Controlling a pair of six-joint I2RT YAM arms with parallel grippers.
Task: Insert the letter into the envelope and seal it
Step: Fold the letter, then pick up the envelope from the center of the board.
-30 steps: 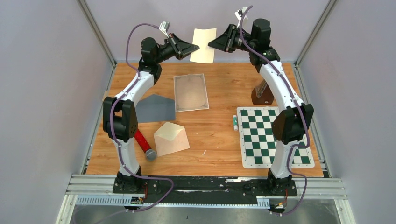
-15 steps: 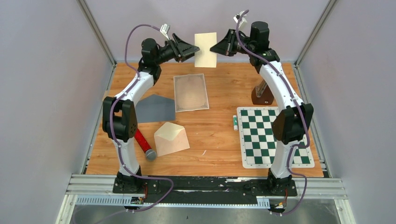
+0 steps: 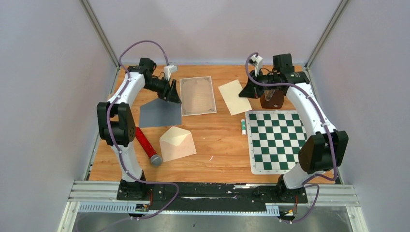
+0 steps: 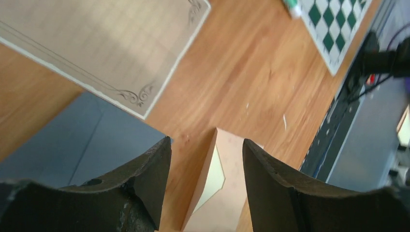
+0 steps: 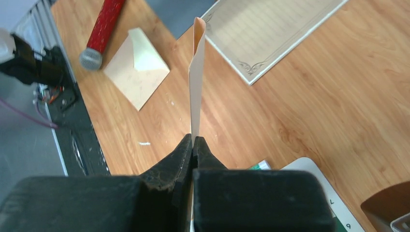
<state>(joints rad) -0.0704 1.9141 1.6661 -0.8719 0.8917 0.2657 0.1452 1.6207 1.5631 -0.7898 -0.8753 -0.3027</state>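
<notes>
Legible marks, one entry: two small dark digits on the white border of the chessboard mat (image 5: 314,176), low and just right of the right gripper (image 5: 193,143); seen upside down there, they read as 7 and 6. Nothing else can be read

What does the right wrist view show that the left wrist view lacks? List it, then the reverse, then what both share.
Only right wrist: the folded letter, clamped edge-on in the shut right end effector, and a red microphone.
Only left wrist: the open left end effector, holding nothing.
Both: the cream envelope, the bordered sheet, the wooden table.
</notes>
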